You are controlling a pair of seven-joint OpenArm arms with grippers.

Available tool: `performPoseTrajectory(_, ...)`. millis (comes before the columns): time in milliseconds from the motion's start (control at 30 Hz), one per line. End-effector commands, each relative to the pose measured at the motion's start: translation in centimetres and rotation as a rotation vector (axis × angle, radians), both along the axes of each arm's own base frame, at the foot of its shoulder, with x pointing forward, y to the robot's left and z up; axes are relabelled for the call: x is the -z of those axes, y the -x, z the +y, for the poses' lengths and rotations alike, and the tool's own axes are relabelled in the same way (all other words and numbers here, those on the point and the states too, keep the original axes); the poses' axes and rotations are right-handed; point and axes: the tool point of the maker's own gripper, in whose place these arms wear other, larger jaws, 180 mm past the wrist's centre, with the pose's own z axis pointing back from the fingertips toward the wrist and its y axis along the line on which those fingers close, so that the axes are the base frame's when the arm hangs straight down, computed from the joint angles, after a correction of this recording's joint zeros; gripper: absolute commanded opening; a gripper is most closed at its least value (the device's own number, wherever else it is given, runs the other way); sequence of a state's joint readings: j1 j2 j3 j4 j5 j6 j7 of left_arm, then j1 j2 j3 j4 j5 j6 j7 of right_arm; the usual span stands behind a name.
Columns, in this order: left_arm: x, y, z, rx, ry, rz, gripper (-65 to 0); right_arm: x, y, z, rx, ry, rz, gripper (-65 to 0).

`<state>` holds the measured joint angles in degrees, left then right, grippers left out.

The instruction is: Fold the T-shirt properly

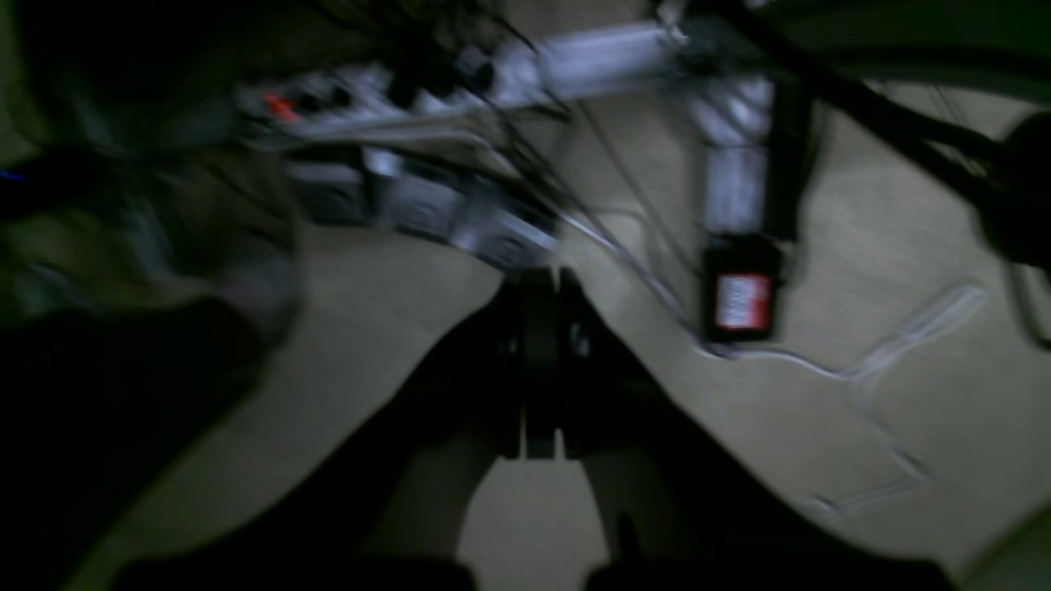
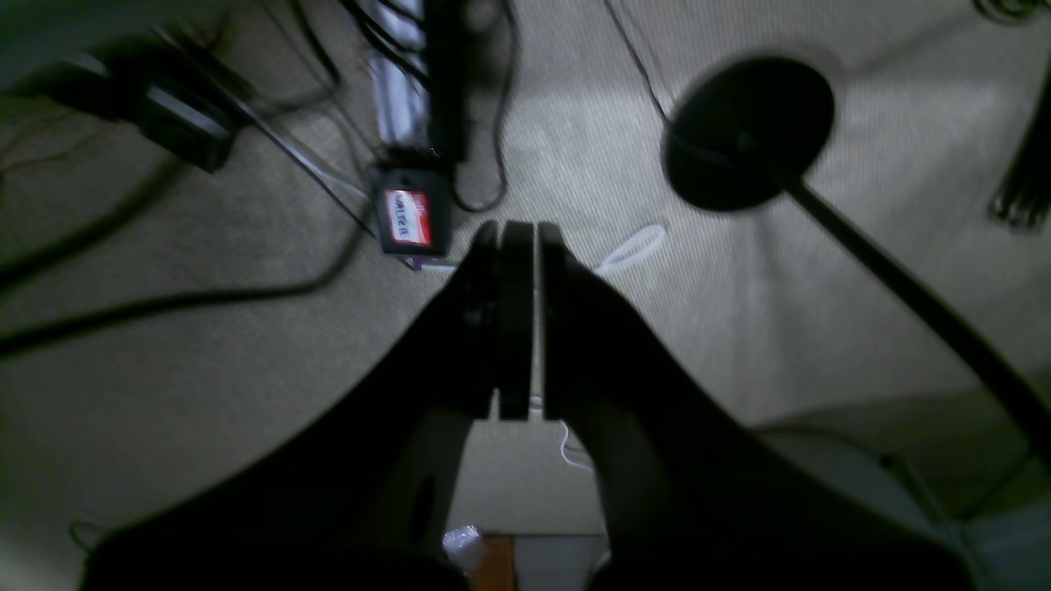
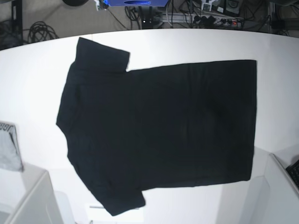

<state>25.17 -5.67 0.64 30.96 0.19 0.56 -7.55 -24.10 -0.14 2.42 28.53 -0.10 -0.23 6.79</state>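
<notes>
The T-shirt (image 3: 159, 126) lies flat, long axis across the table (image 3: 37, 70). Both pincers, left (image 1: 539, 361) and right (image 2: 516, 320), are pressed together, empty, off over the floor.

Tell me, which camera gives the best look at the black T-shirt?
The base view: the T-shirt lies spread flat on the white table, seen whole. Both wrist views show none of it, only shut grippers, carpet and cables.
</notes>
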Motion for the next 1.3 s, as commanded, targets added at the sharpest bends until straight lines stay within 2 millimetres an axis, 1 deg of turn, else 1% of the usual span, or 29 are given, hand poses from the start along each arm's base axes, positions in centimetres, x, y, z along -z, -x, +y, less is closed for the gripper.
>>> performPoseTrajectory(0, -0.6, 0.5, -0.2, 0.012, 0.008, -0.016, -65.0, -0.4, 0.5, -0.7, 0.033, 0.016, -0.015, -65.0)
performPoseTrajectory(67, -1.6, 0.5, 0.8, 0.033, -0.004, -0.044, -65.0, -1.0, 0.8, -1.6, 0.071, 0.038, -0.034, -65.0)
performPoseTrajectory(200, -3.2, 0.9, 2.2, 0.04, -0.022, -0.072, -65.0, -2.4, 1.6, -3.2, 0.11, 0.077, -0.064, -65.0)
performPoseTrajectory(267, -4.0, 1.9, 2.1, 0.049, -0.019, -0.07, -65.0, -3.3, 1.8, -4.1, 0.129, 0.098, -0.087, -65.0)
performPoseTrajectory(300, -4.4, 2.0, 2.3, 0.056, -0.02, -0.074, -65.0, -3.7, 1.9, -4.6, 0.135, 0.109, -0.093, -65.0)
performPoseTrajectory(367, -5.6, 2.8, 3.1, 0.082, -0.029, -0.079, -65.0, -4.5, 1.8, -5.6, 0.147, 0.129, -0.086, -65.0)
performPoseTrajectory(467, -7.0, 2.6, 2.6, 0.1, -0.017, -0.116, -65.0, -5.9, 1.1, -6.8, 0.161, 0.154, -0.081, -65.0)
performPoseTrajectory(500, -7.5, 1.9, 2.3, 0.105, -0.01, -0.14, -65.0, -6.5, 0.5, -7.0, 0.161, 0.159, -0.094, -65.0)
performPoseTrajectory(533, -8.1, 1.8, 2.0, 0.11, -0.004, -0.154, -65.0, -7.1, 0.0, -6.7, 0.166, 0.158, -0.105, -65.0)
performPoseTrajectory(567, -8.8, 1.2, 1.6, 0.114, 0.003, -0.178, -65.0, -7.8, -0.6, -6.5, 0.172, 0.156, -0.12, -65.0)
performPoseTrajectory(633, -10.2, 0.2, 0.8, 0.123, 0.019, -0.226, -65.0, -9.5, -1.8, -7.4, 0.188, 0.182, -0.156, -65.0)
performPoseTrajectory(733, -12.1, -1.1, -0.2, 0.127, 0.039, -0.278, -65.0, -12.2, -3.8, -8.3, 0.237, 0.215, -0.216, -65.0)
performPoseTrajectory(767, -12.6, -1.5, -0.3, 0.117, 0.047, -0.296, -65.0, -13.2, -4.6, -8.9, 0.248, 0.232, -0.244, -65.0)
performPoseTrajectory(867, -14.4, -2.8, 0.9, 0.081, 0.045, -0.344, -65.0, -15.6, -6.8, -10.0, 0.259, 0.261, -0.302, -65.0)
performPoseTrajectory(933, -15.9, -3.7, 1.8, 0.041, 0.038, -0.386, -65.0, -16.9, -8.2, -10.2, 0.256, 0.268, -0.332, -65.0)
performPoseTrajectory(1000, -18.0, -5.0, 3.3, 0.011, 0.008, -0.441, -65.0, -18.2, -9.7, -10.5, 0.252, 0.276, -0.371, -65.0)
performPoseTrajectory(1100, -21.1, -6.9, 5.2, -0.019, -0.035, -0.523, -65.0, -20.2, -12.2, -10.7, 0.246, 0.283, -0.443, -65.0)
performPoseTrajectory(1133, -22.1, -7.8, 5.9, -0.032, -0.047, -0.555, -65.0, -21.0, -13.4, -10.6, 0.244, 0.283, -0.475, -65.0)
performPoseTrajectory(1267, -24.7, -10.2, 7.5, -0.102, -0.061, -0.655, -65.0, -23.5, -17.0, -10.4, 0.272, 0.264, -0.564, -65.0)
